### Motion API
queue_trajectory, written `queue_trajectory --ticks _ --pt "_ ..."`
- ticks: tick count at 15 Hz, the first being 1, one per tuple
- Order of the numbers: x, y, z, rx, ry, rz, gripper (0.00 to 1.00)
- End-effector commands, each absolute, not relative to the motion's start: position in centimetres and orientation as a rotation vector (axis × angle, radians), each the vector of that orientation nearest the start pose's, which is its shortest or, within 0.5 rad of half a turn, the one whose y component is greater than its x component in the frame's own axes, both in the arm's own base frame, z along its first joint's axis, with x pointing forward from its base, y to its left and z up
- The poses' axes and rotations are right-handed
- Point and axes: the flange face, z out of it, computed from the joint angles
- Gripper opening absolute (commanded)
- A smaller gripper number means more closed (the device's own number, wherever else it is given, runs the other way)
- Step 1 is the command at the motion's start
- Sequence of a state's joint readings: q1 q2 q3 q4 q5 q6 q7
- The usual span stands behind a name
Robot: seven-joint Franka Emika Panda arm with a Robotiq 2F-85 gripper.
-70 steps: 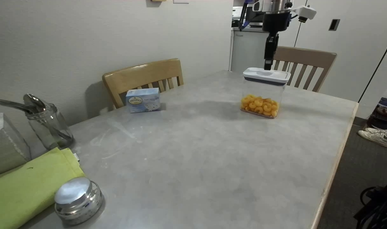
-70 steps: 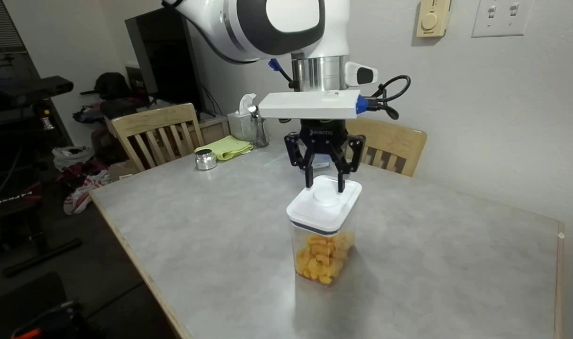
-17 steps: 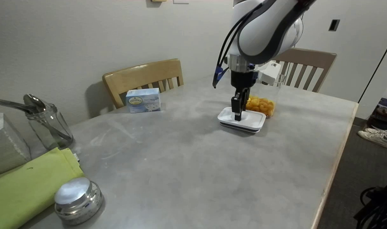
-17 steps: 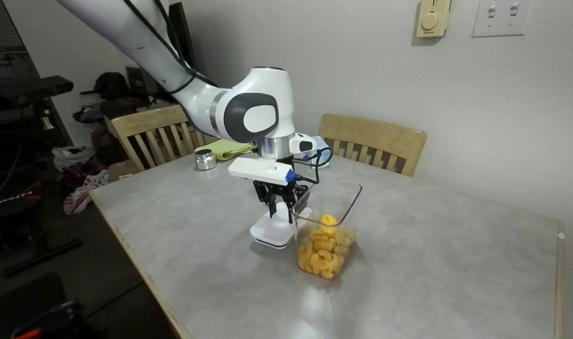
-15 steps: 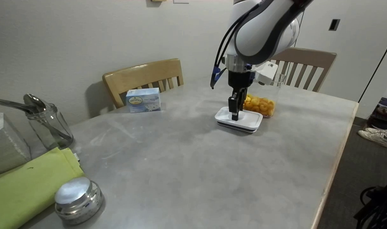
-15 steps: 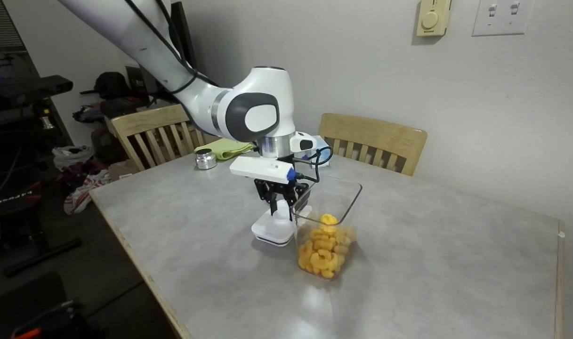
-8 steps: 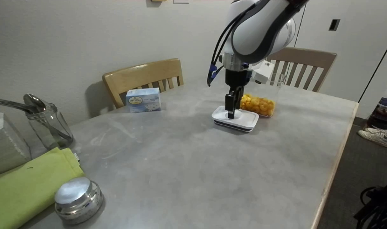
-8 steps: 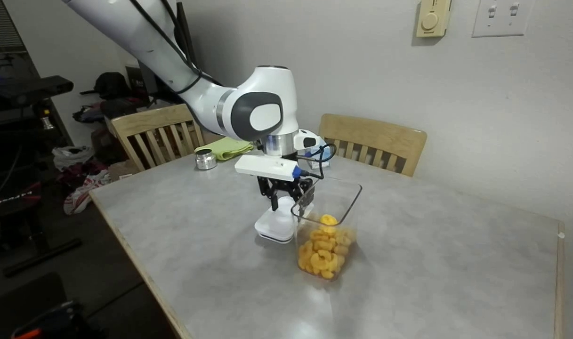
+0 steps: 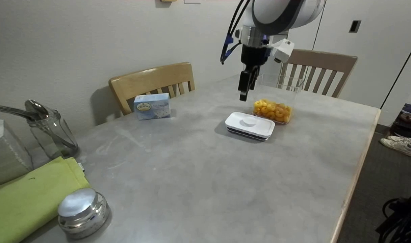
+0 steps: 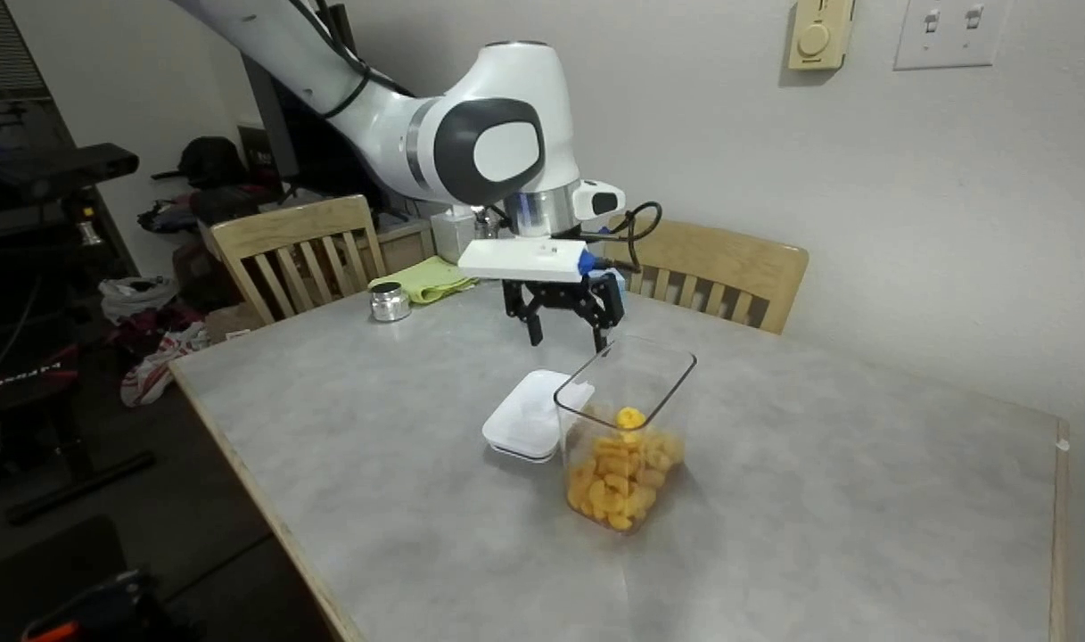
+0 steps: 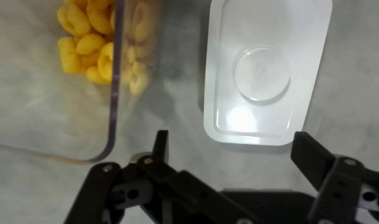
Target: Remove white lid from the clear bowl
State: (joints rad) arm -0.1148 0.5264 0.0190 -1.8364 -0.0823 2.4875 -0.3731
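The white lid (image 9: 256,129), a rounded rectangle with a round knob and a dark seal below, lies flat on the table beside the clear bowl (image 9: 294,88). It also shows in an exterior view (image 10: 526,423) and in the wrist view (image 11: 248,109). The clear bowl stands upright and uncovered, with yellow-orange pieces inside; its rim shows in an exterior view (image 10: 676,392) and the wrist view (image 11: 114,87). My gripper (image 9: 243,98) is open and empty above the lid, next to the bowl's rim. Its fingers are spread wide in an exterior view (image 10: 568,345) and the wrist view (image 11: 231,133).
A blue tea box (image 9: 152,106) stands near the wall. A jar with utensils (image 9: 56,135), a grey box (image 9: 7,155), a yellow-green cloth (image 9: 36,199) and a shiny metal tin (image 9: 83,212) stand at one end. Chairs (image 10: 711,267) border the table.
Earlier the lid sat on the bowl; then my gripper held it at the table beside it. Now the gripper has let go and risen. The bowl's rim has shifted slightly.
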Motion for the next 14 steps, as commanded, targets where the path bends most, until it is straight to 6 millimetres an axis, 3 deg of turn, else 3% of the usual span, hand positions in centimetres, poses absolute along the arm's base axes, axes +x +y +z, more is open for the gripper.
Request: queue_trajectory --ticks 1,8,14 --pt "64.8 -7.0 29.3 -3.142 -0.585 -0.244 1.00" --pt "65.2 -7.3 34.2 -3.149 -0.564 -0.310 1.00" --pt "65.3 -7.3 34.5 -3.171 -0.533 -0.289 1.00"
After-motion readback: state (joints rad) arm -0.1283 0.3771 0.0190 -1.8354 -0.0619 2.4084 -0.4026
